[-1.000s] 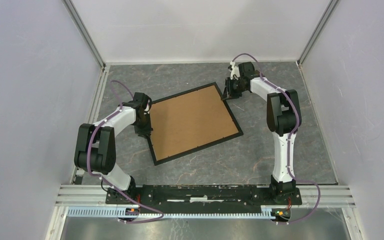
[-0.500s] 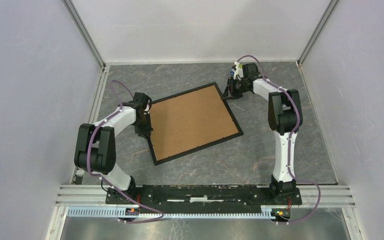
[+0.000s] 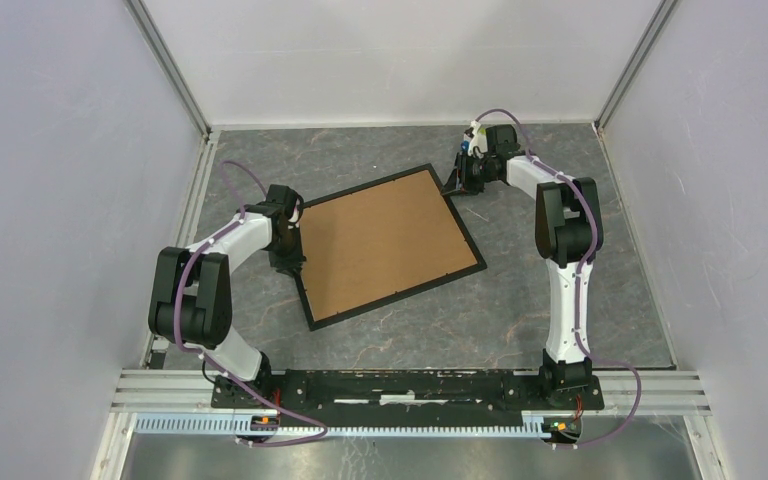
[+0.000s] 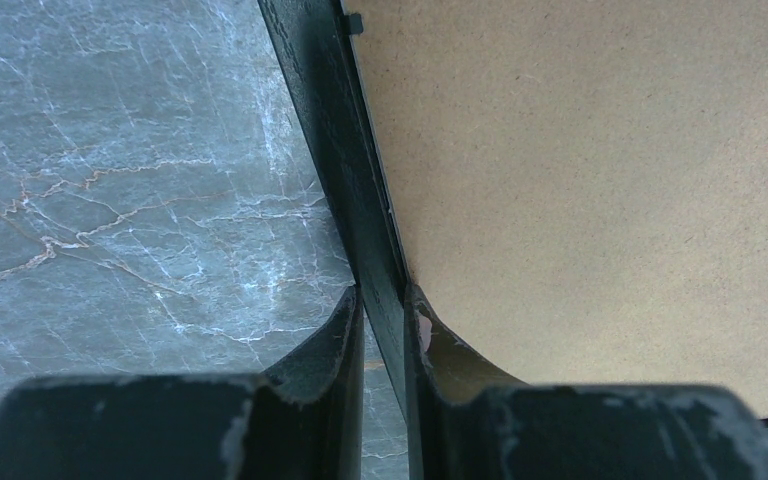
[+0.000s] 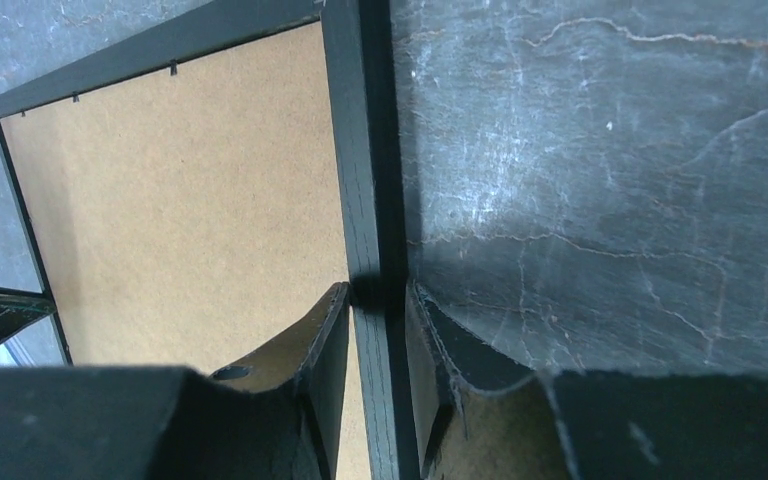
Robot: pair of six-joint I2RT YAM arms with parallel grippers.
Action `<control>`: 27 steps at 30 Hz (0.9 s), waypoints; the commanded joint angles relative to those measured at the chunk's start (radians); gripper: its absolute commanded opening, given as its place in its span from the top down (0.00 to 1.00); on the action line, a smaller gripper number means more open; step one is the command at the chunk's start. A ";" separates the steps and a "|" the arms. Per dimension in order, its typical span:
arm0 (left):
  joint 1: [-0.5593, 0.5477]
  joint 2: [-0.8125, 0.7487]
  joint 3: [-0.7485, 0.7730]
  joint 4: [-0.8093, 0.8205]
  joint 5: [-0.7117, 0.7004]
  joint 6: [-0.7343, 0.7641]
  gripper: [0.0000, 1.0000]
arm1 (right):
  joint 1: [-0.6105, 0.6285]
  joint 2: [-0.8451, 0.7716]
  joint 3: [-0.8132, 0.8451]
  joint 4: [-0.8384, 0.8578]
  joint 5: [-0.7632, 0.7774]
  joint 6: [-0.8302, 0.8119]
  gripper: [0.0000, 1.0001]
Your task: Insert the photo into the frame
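both clamp rails of the black frame [image 3: 398,296] — left gripper [image 4: 382,300], right gripper [image 5: 377,292] — so lift level, in step, or the backing board [image 3: 380,245] slips.

Left gripper [image 4: 382,300], right gripper [image 5: 377,295]: narrow pinch

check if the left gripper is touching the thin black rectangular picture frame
Touching. Left wrist view: the left gripper pinches the thin black rectangular picture frame, one finger against each side of its rail.
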 commanded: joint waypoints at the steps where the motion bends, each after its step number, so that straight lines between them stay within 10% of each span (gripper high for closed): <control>1: -0.019 0.038 -0.025 0.007 0.072 0.044 0.98 | -0.009 0.035 0.026 0.028 0.047 -0.008 0.66; 27: -0.019 0.035 -0.025 0.007 0.072 0.044 0.98 | 0.060 -0.008 -0.109 -0.068 0.274 -0.136 0.70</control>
